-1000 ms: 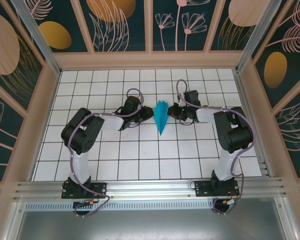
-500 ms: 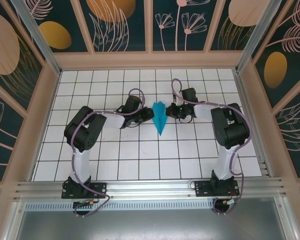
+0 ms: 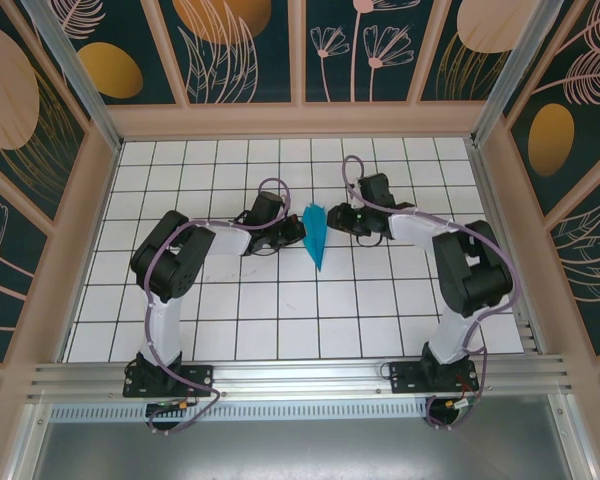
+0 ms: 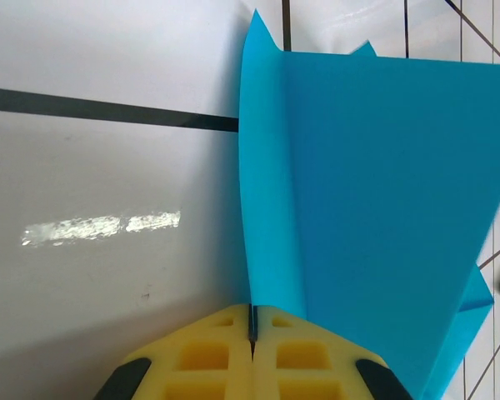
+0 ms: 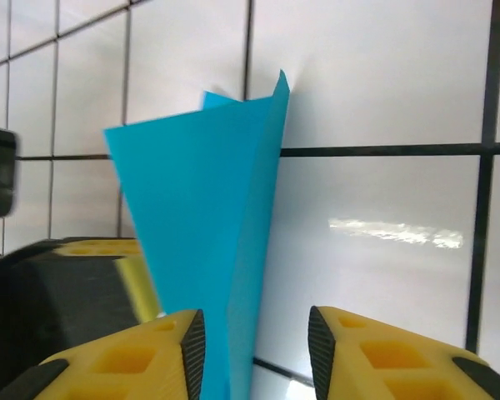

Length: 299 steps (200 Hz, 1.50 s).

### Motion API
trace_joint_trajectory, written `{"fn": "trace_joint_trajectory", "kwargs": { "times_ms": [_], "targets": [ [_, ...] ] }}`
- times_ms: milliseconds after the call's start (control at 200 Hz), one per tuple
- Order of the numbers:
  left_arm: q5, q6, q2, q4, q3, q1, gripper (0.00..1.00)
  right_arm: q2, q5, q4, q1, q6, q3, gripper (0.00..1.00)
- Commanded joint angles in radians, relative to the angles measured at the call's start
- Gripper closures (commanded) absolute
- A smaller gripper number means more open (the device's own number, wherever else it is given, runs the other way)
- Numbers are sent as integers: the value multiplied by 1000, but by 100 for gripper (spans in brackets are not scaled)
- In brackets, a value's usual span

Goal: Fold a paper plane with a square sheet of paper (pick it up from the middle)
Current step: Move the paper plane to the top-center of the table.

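Note:
The paper plane [image 3: 315,231] is a narrow teal-blue dart standing on edge over the middle of the grid floor, its point toward the near side. My left gripper [image 3: 298,231] is shut on its left edge; in the left wrist view the yellow pads [image 4: 221,350] pinch the paper's crease [image 4: 271,217] with no gap. My right gripper [image 3: 332,217] is open just to the plane's right. In the right wrist view its yellow fingers [image 5: 367,350] stand apart, with the blue paper [image 5: 204,217] rising between them near the left finger.
White gridded floor [image 3: 280,300] inside wooden walls with teal floral panels. Both arms reach toward the middle from their bases at the near rail [image 3: 300,375]. Open floor lies on all sides of the plane.
The right gripper has opened and let go of the plane. The left gripper has closed fully on it. The plane has narrowed and shifted slightly left.

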Motion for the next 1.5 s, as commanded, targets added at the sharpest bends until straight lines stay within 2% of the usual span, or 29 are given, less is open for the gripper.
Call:
{"fn": "trace_joint_trajectory", "kwargs": {
  "times_ms": [0,310,550,1036,1206,1491],
  "targets": [
    [2,1,7,-2,4,5,95,-52,193,-63,82,48,-13,58],
    [26,-14,2,31,-10,5,98,14,297,-128,222,51,59,58],
    [35,-17,1,35,-11,5,98,94,337,-165,234,37,136,65],
    [17,-20,1,18,-11,5,98,199,477,-246,235,49,231,66],
    [8,-20,11,-1,-5,4,98,183,502,-269,231,37,231,60],
    [6,-19,17,-12,1,5,98,116,395,-218,210,20,154,50]
  ]
}}
